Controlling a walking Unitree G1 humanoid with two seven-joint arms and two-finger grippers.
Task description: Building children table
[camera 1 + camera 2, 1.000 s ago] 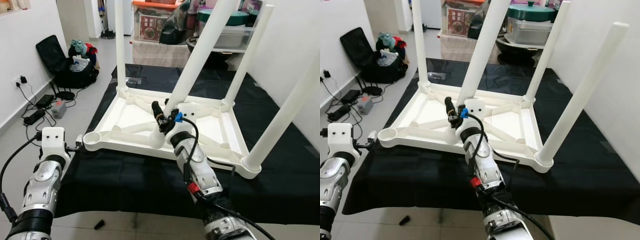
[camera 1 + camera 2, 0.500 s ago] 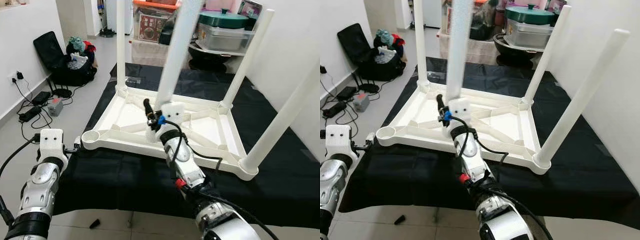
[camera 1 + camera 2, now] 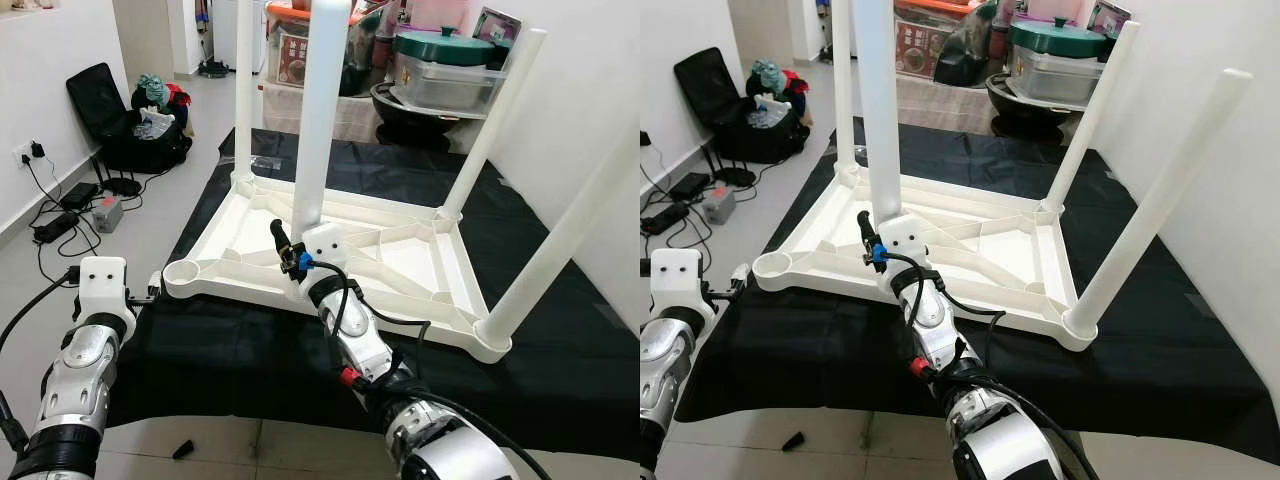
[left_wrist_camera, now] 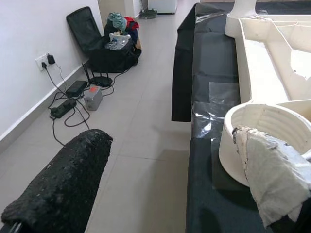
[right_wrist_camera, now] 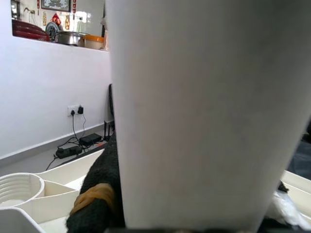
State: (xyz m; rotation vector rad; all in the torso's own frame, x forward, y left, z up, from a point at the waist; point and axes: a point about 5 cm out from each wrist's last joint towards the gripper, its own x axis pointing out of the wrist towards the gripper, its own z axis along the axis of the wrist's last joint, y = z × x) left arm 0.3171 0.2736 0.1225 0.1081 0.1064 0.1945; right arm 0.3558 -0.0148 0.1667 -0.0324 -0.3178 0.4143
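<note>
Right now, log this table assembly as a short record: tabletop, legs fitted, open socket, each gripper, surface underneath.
tabletop: white table top lying upside down
legs fitted: three upright, at the two far corners and the near right corner
open socket: near left corner socket, no leg in it
right gripper: right gripper shut on the fourth leg, held upright above the tabletop's underside
left gripper: left gripper open, beside the open socket
surface: black cloth
</note>
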